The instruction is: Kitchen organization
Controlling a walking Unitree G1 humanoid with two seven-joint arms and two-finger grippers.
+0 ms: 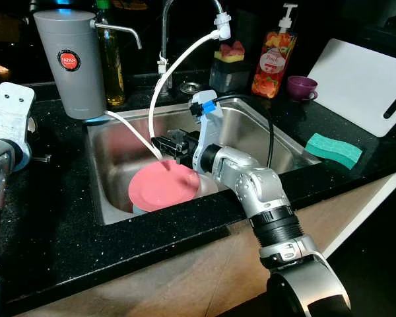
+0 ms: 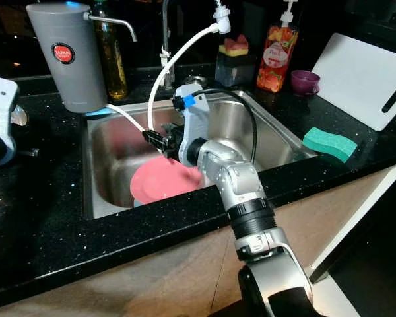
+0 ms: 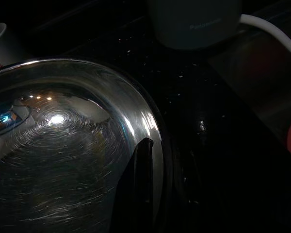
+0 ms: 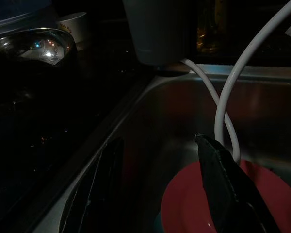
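A round pink plate (image 1: 164,186) lies tilted in the steel sink (image 1: 119,155), near its front wall. My right gripper (image 1: 160,146) reaches over the sink from the right and hovers well above the plate. It is open and holds nothing; in the right wrist view the plate (image 4: 223,204) lies under one of its fingers (image 4: 223,189). Two white hoses (image 1: 178,66) hang down into the sink close to it. My left gripper (image 3: 144,194) is at the rim of a shiny steel bowl (image 3: 63,145) on the black counter to the left.
A grey water filter (image 1: 69,63) and an oil bottle (image 1: 111,66) stand behind the sink's left corner, and the faucet (image 1: 165,39) rises behind the sink. At the back right are a sponge holder (image 1: 230,63), soap bottle (image 1: 275,59), purple cup (image 1: 301,86) and white cutting board (image 1: 363,82). A green sponge (image 1: 333,150) lies right of the sink.
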